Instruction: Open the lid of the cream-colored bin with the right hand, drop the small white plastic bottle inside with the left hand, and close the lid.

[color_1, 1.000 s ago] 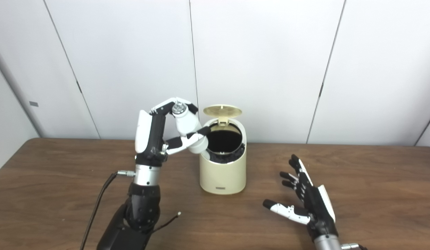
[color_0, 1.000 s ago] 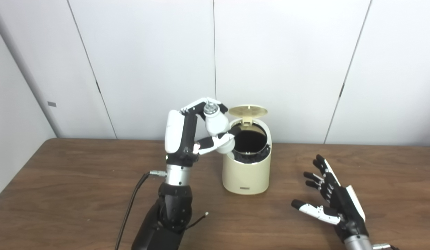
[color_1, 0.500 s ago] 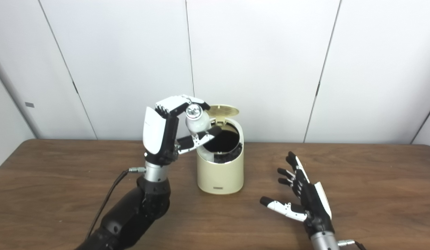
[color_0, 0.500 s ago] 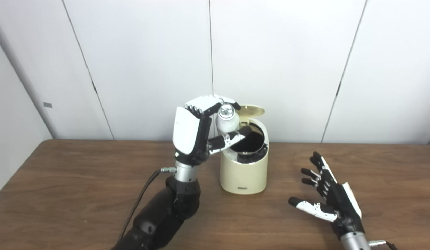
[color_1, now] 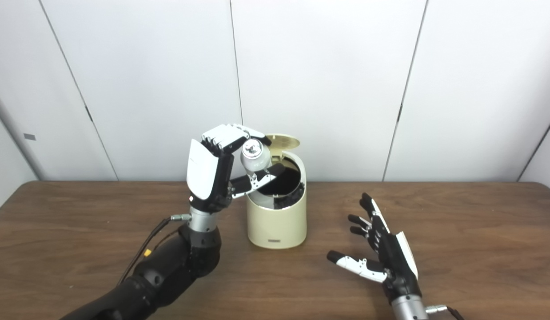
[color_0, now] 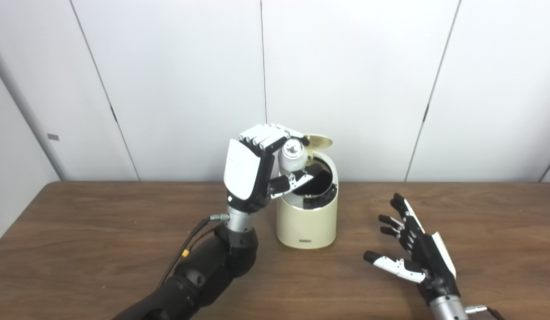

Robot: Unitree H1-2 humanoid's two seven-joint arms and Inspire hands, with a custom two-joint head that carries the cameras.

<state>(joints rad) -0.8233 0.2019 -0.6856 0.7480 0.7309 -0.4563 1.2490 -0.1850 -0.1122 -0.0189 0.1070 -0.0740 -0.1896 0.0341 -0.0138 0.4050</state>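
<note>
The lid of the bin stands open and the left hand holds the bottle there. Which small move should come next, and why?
Probably the left hand should open its fingers and let go. It holds the small white plastic bottle over the left part of the dark opening of the cream-colored round bin, whose lid is up. The right hand is held open above the table, apart.

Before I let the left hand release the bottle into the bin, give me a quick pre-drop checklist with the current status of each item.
1. Lid up, opening exposed: ok.
2. Left hand shut on the small white bottle: ok.
3. Bottle over the cream-colored bin mouth: appears over its left rim, not centred; cannot tell whether it would drop in cleanly.
4. Thumb crosses the opening below the bottle: not ok, may block the drop.
5. Right hand open over the table, clear of the bin: ok.
6. Bin upright on the table: ok.
</note>
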